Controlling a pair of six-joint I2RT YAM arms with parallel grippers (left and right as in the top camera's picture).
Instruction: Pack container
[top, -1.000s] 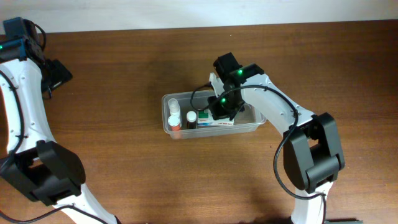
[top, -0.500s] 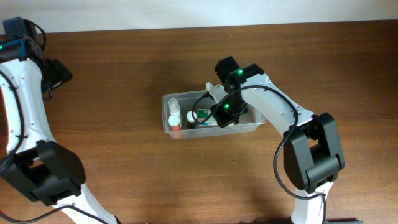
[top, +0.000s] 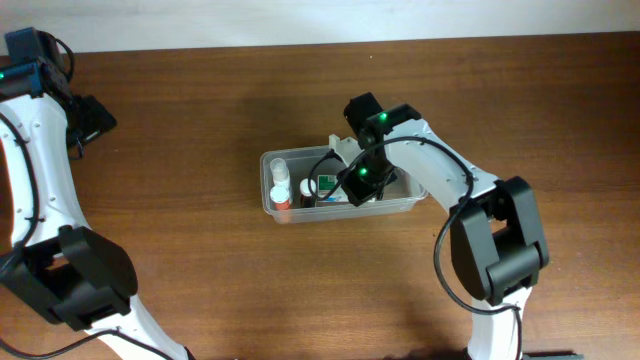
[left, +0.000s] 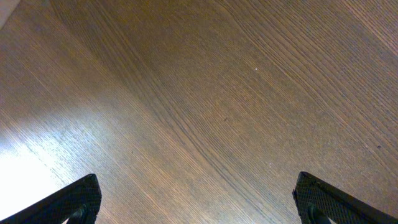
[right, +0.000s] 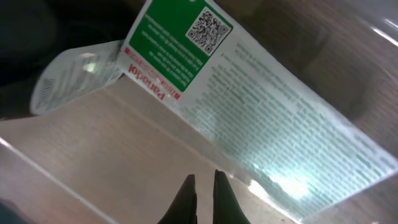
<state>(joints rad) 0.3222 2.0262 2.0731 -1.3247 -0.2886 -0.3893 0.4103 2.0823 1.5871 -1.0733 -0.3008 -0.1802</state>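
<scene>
The clear plastic container (top: 290, 153) sits mid-table. Inside it are small bottles (top: 281, 186) at the left end, a white-capped bottle (top: 307, 186), and a green-and-white carton (top: 328, 190). My right gripper (top: 362, 180) is down inside the container, over the carton's right part. In the right wrist view its fingers (right: 204, 186) are shut with nothing between them, just in front of the carton (right: 261, 93), beside a labelled bottle (right: 74, 78). My left gripper (top: 95, 115) is far off at the back left, open over bare wood (left: 199, 199).
The wooden table (top: 180, 270) runs to a white wall at the back. The container's clear wall (right: 37, 168) crosses the near left of the right wrist view. My right arm (top: 450, 180) arches over the container's right end.
My right gripper has shifted slightly towards the front and lower into the container over the last second. The left arm has not moved.
</scene>
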